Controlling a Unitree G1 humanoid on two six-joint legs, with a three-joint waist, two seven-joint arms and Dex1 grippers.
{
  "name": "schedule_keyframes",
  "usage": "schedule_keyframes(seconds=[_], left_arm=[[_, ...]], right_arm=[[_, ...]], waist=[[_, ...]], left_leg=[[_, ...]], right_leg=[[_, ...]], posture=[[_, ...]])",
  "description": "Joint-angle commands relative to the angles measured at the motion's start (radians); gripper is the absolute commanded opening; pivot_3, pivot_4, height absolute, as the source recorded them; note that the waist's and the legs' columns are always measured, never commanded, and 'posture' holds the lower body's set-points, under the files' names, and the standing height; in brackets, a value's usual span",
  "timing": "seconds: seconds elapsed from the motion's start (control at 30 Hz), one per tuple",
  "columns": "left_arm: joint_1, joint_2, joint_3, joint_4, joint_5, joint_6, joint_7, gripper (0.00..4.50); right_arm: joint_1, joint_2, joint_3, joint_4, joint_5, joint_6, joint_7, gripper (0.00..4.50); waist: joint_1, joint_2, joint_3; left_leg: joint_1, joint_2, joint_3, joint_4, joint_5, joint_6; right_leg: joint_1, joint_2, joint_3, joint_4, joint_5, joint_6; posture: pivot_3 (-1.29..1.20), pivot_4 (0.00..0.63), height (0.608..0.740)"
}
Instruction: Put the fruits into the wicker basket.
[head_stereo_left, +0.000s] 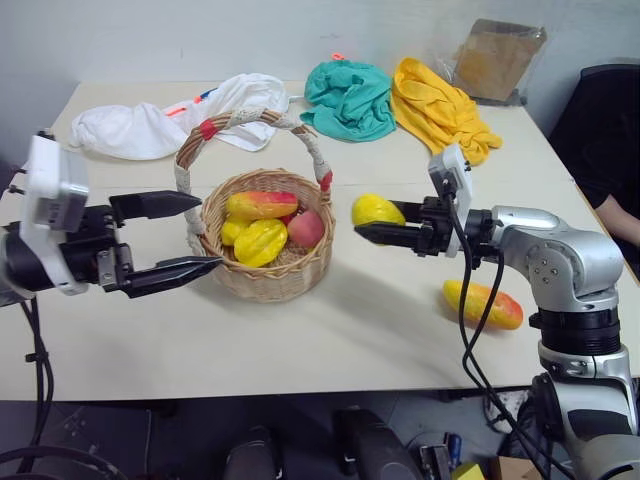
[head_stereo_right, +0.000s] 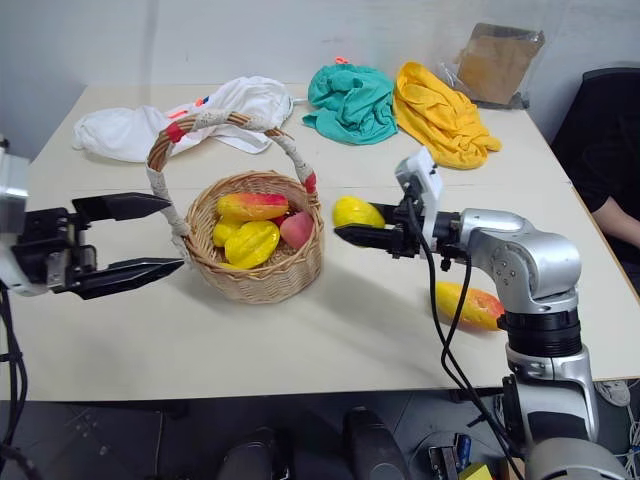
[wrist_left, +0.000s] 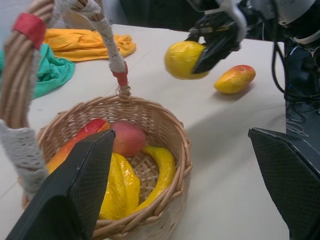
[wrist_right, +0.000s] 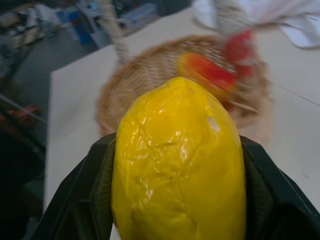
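Note:
The round wicker basket (head_stereo_left: 268, 262) stands at mid-table with its arched, fabric-wrapped handle (head_stereo_left: 205, 128) up. It holds several fruits, among them a red-blushed mango (head_stereo_left: 262, 204) and yellow pieces. My right gripper (head_stereo_left: 385, 222) is shut on a yellow lemon (head_stereo_left: 374, 209) and holds it in the air just right of the basket rim. The lemon (wrist_right: 179, 165) sits between the two black fingers in the right wrist view. A second mango (head_stereo_left: 483, 304) lies on the table under my right arm. My left gripper (head_stereo_left: 185, 236) stands open at the basket's left side, both fingers higher than the rim there.
At the back of the table lie a white cloth (head_stereo_left: 170, 118), a teal cloth (head_stereo_left: 350, 98) and a yellow cloth (head_stereo_left: 440, 108). A brown paper bag (head_stereo_left: 498, 60) leans on the wall. A person's arm (head_stereo_left: 620, 215) shows at the right edge.

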Motion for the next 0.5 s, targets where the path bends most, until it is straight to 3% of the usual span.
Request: schedule_keyframes(seconds=[0.03, 0.17, 0.3, 0.37, 0.5], left_arm=[[-0.021, 0.019, 0.050, -0.013, -0.050, 0.018, 0.011, 4.50], [-0.023, 0.006, 0.025, -0.046, -0.057, 0.014, 0.030, 4.50], [-0.021, -0.003, 0.011, -0.062, -0.064, 0.010, 0.041, 4.50], [-0.021, -0.008, -0.002, -0.064, -0.068, 0.007, 0.038, 4.50], [-0.044, -0.025, -0.056, -0.055, -0.063, -0.010, 0.033, 4.50]], right_arm=[[-0.099, 0.150, 0.109, 0.015, -0.064, -0.004, -0.156, 2.54], [-0.159, 0.241, 0.218, 0.135, -0.209, -0.101, -0.243, 2.54], [-0.171, 0.254, 0.223, 0.168, -0.223, -0.112, -0.240, 3.85], [-0.166, 0.230, 0.163, 0.115, -0.159, -0.060, -0.218, 4.49], [-0.129, 0.117, 0.023, -0.029, 0.010, 0.066, -0.141, 4.49]], waist=[[-0.012, -0.001, -0.001], [-0.019, -0.002, -0.001], [-0.014, -0.003, -0.002], [-0.015, -0.003, -0.002], [-0.008, -0.003, -0.002]], left_leg=[[0.001, 0.000, 0.000, 0.000, 0.000, 0.000], [0.000, -0.001, 0.000, 0.000, 0.001, 0.000], [-0.004, -0.002, -0.001, 0.000, 0.001, 0.001], [-0.006, -0.002, 0.000, 0.000, 0.000, 0.002], [-0.019, -0.001, -0.001, 0.001, 0.001, 0.001]], right_leg=[[0.000, 0.000, 0.000, 0.001, 0.000, 0.000], [-0.001, -0.001, 0.000, 0.003, 0.000, -0.001], [-0.003, -0.003, -0.001, 0.000, 0.001, -0.001], [-0.005, -0.003, 0.000, -0.001, 0.001, 0.000], [-0.018, -0.003, -0.001, 0.002, 0.001, 0.000]], posture=[[0.00, 0.150, 0.740], [0.00, 0.150, 0.740], [0.00, 0.150, 0.740], [0.00, 0.150, 0.740], [0.00, 0.150, 0.740]])
